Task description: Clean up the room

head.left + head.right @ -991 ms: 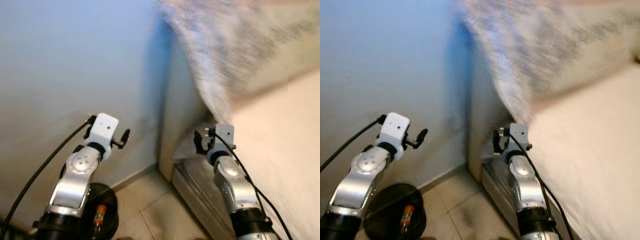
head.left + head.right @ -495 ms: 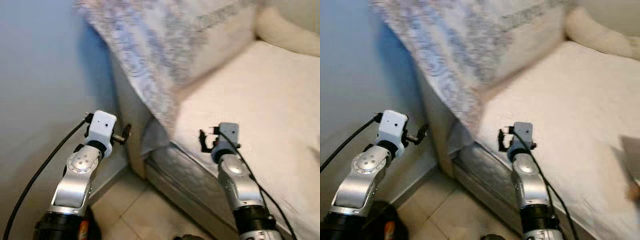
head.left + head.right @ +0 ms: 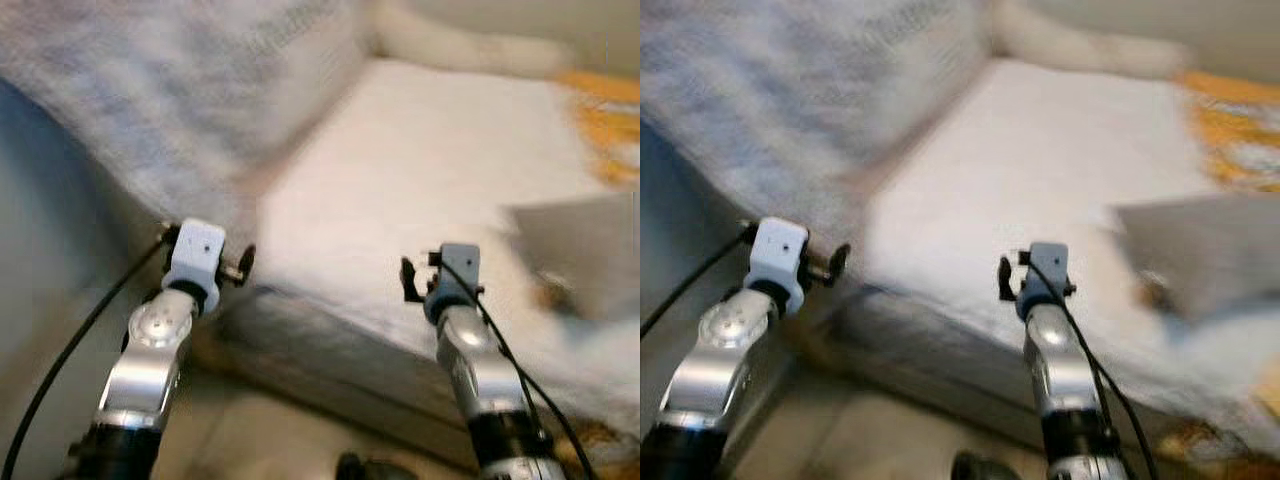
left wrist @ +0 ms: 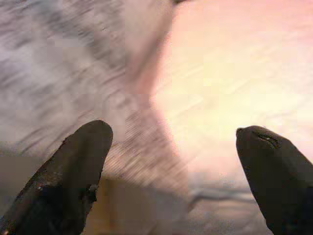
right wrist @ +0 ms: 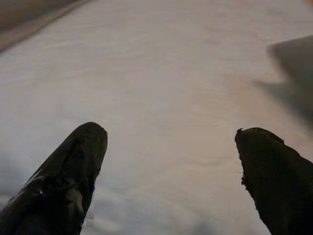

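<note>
The picture is blurred by motion. A bed with a white sheet (image 3: 400,170) lies before me, and a grey-patterned cloth hangs at its left end. My left gripper (image 3: 244,264) is held up at the bed's left corner, open and empty; in its wrist view the left gripper (image 4: 171,139) points at the cloth's edge and the sheet. My right gripper (image 3: 408,281) hangs over the bed's near edge, open with nothing in it; the right gripper (image 5: 171,134) faces bare sheet. A flat grey thing (image 3: 575,250) lies on the bed to the right.
Orange and yellow fabric (image 3: 610,120) lies at the bed's far right. A cream bolster (image 3: 450,45) runs along the bed's far side. The bed's side panel (image 3: 330,370) stands close in front, with tiled floor (image 3: 230,430) and a small dark object (image 3: 365,467) below.
The camera has swung to the right: only a strip of the wall still shows at the left and the bed now fills most of the picture. Both arms keep the same raised pose, grippers still open.
</note>
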{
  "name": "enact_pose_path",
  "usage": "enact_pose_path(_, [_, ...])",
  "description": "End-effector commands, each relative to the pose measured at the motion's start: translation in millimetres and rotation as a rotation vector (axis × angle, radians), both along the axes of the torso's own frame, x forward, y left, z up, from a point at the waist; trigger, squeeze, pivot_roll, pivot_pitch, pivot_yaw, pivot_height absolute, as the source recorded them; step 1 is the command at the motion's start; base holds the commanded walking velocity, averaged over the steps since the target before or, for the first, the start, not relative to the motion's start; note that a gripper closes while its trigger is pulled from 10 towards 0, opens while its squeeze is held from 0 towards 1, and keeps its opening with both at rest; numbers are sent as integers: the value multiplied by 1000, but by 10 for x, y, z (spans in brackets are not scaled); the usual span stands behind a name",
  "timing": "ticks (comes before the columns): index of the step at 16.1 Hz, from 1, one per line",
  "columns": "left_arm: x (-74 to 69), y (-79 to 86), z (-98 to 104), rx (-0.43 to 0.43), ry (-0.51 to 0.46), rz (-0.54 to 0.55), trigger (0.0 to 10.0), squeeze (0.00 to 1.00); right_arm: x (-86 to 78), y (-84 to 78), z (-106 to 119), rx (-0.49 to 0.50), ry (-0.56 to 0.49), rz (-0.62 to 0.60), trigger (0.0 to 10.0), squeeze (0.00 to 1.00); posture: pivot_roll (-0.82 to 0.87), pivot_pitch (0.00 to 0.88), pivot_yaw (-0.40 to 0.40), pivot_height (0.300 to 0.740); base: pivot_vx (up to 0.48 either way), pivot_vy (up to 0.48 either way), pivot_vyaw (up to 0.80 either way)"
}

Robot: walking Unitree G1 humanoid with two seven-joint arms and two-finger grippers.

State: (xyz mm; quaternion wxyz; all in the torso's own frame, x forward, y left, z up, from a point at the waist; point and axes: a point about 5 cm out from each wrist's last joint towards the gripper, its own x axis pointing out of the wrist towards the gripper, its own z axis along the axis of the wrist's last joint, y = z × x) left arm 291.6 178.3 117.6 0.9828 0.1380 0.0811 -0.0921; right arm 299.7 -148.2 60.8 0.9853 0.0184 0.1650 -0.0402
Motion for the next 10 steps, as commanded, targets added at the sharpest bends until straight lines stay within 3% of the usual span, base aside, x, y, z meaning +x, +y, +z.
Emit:
enact_pose_path(1, [13,12,20,5,-9,7,10000,0,46,17,65,-1,-19,6,10000,1000,-5,0,-4,740,0,-296,-600])
enact_pose_path(10, [35,42,22,17,-14,11,10000,0,62,14,91,-8,-34,8,10000,1000,-8,0,-4,740,0,-295,0])
